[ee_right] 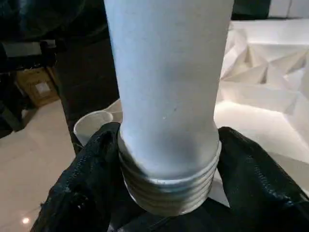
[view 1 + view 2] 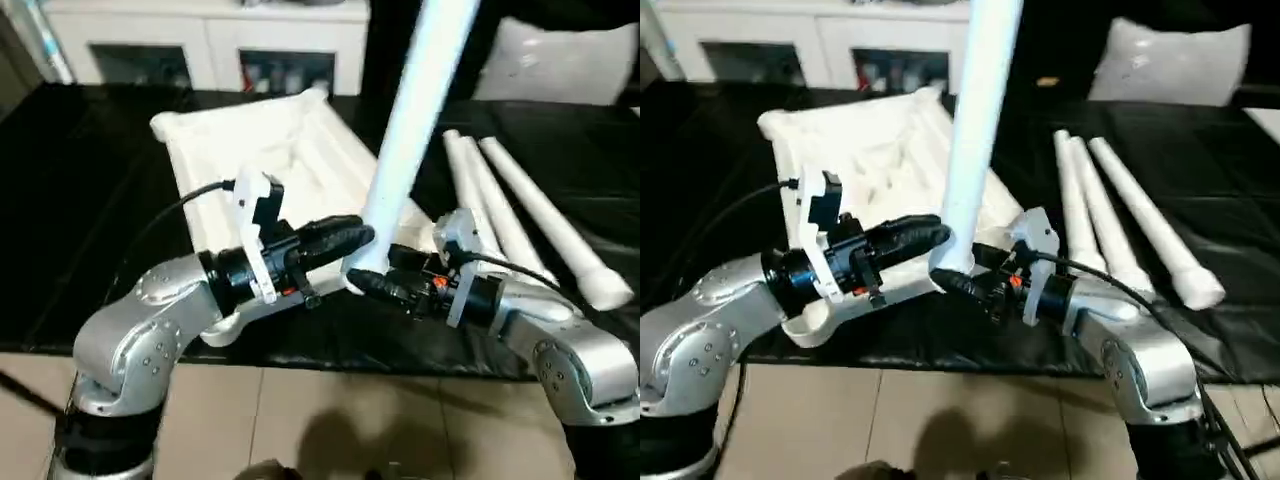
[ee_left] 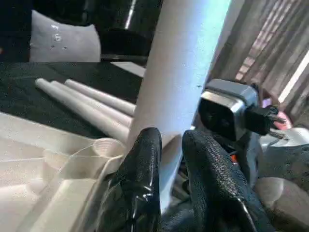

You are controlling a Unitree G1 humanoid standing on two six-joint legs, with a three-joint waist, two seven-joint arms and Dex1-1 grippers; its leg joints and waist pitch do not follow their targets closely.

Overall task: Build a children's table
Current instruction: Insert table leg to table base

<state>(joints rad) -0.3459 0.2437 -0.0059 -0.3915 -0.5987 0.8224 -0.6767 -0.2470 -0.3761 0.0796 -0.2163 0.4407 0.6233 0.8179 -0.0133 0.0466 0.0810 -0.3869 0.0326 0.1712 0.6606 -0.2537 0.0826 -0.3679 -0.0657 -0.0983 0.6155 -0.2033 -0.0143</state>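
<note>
- Over the near edge of the black-covered work surface (image 2: pixel 80 200), a long white tapered plastic leg (image 2: pixel 415 120) is held upright, leaning slightly; its long axis runs up out of the head views.
- Right gripper (image 1: pixel 159 193): clenched on the leg's lower end, one black finger on either side just above the ribbed, threaded tip (image 1: pixel 166 191), which faces down.
- Left gripper (image 3: pixel 169 159): fingers narrowly parted, pressed against the side of the same leg at its base; whether they truly pinch it cannot be told.
- White rectangular plastic table top (image 2: pixel 270 150): lying underside up, X-ribs showing, behind and to the left of the held leg.
- Nearest round corner socket (image 3: pixel 104 145): just beside the leg's base, on the left gripper's side. Judgement: the threaded tip must shift that way and line up over the socket before it can be seated.
- Three further white legs (image 2: pixel 520 210): lying side by side on the cloth, to the right, well apart from the top.
</note>
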